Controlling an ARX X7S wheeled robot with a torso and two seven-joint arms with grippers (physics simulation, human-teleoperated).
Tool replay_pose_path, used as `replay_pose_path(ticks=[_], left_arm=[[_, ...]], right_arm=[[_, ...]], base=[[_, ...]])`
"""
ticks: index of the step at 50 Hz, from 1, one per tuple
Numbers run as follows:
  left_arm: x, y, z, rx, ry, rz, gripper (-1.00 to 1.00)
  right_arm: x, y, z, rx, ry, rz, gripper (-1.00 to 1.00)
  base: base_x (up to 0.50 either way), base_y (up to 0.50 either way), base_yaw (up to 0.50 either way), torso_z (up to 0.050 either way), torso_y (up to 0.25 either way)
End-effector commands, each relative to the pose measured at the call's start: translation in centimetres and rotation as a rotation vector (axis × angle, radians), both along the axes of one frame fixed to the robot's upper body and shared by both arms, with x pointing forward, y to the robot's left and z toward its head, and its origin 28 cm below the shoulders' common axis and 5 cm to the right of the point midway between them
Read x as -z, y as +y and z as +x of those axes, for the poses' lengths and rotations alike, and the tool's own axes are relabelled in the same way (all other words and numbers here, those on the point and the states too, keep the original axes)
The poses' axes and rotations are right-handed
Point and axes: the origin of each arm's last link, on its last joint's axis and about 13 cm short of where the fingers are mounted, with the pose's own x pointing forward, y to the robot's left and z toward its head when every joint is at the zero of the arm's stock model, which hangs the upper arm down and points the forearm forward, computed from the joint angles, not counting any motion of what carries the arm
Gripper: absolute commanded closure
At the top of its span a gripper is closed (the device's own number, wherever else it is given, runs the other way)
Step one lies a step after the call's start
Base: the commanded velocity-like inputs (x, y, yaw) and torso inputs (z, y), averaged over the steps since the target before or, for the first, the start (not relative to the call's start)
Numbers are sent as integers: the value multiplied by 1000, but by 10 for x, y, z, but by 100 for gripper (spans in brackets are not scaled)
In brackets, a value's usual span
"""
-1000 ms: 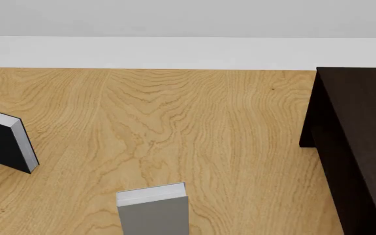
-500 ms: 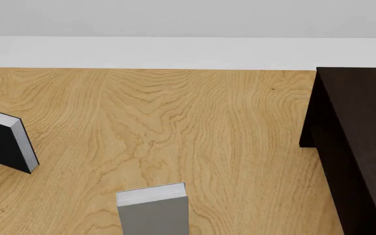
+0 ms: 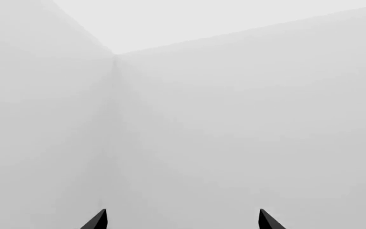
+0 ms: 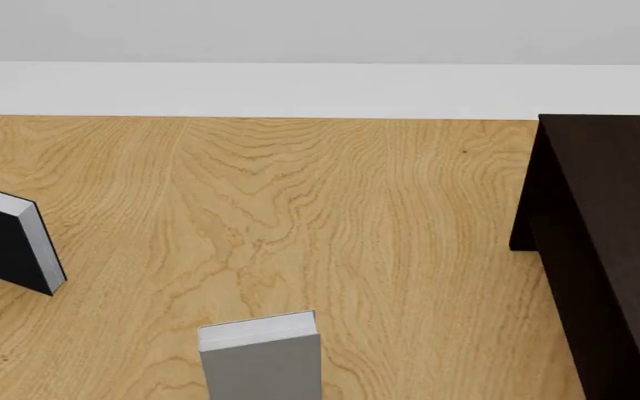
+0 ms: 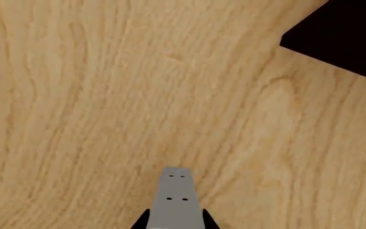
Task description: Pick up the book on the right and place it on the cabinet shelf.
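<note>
The light-grey book (image 4: 259, 362) with white page edges stands upright on the wooden table, at the head view's lower middle. The very dark cabinet (image 4: 603, 225) stands at the table's right; only its top and one side show, and its shelf is hidden. Neither gripper shows in the head view. My right gripper (image 5: 175, 222) hangs over bare table, its black tips close either side of a grey dotted finger piece, with nothing held. A cabinet corner (image 5: 342, 28) shows ahead of it. My left gripper (image 3: 181, 220) is open and faces white walls.
A black-covered book (image 4: 9, 242) stands tilted at the table's left edge of view. The wooden table (image 4: 332, 192) runs back to a white wall (image 4: 297, 87). The cabinet's near corner (image 4: 517, 246) rests on the table.
A small grey bit at the head view's lower right corner one second ago no longer shows. The books and cabinet have not moved.
</note>
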Motion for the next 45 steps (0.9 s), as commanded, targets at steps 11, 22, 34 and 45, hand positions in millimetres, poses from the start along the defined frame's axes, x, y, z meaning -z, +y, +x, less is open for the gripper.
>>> replay_pose_path(ticks=[11, 22, 34, 45], left_arm=[[-1, 0, -1, -1, -4, -2, -100], [-3, 0, 0, 2, -11, -2, -100], [-3, -1, 2, 7, -12, 0, -100], [-6, -1, 0, 0, -18, 6, -100]], right_arm=[[-6, 2, -2, -33, -25, -2, 100], [-30, 5, 4, -61, -136, 7, 100], [-55, 11, 15, -99, -271, 21, 100], [-79, 17, 30, -125, -416, 51, 100]], base=[[0, 0, 0, 0, 0], [0, 0, 0, 0, 0], [0, 0, 0, 0, 1], [0, 0, 0, 0, 1]])
